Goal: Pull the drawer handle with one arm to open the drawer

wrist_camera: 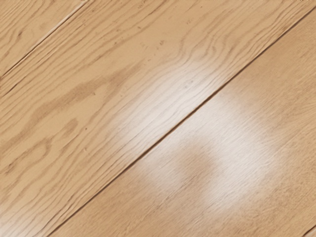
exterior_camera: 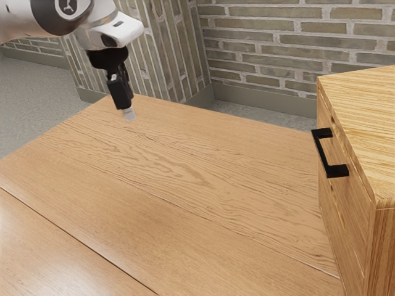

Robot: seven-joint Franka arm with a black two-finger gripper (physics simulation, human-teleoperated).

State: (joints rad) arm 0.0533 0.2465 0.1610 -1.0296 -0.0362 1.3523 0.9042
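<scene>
A wooden cabinet (exterior_camera: 364, 123) stands at the exterior view's right edge, its drawer front (exterior_camera: 342, 203) facing the arm. A black bar handle (exterior_camera: 327, 153) juts from the upper part of that front. The drawer front looks flush with the cabinet body. My gripper (exterior_camera: 128, 113) hangs from the arm at the exterior view's upper left, pointing down a little above the table's far side. It is far from the handle and holds nothing. In the wrist view, bare wooden tabletop (wrist_camera: 98, 98) lies under my hand, with a plank seam (wrist_camera: 173, 129) running across it.
The wide wooden table (exterior_camera: 185, 185) stretches between my gripper and the cabinet. A brick wall (exterior_camera: 278, 43) runs behind it, with a grey floor (exterior_camera: 37, 92) beyond the table's far edge.
</scene>
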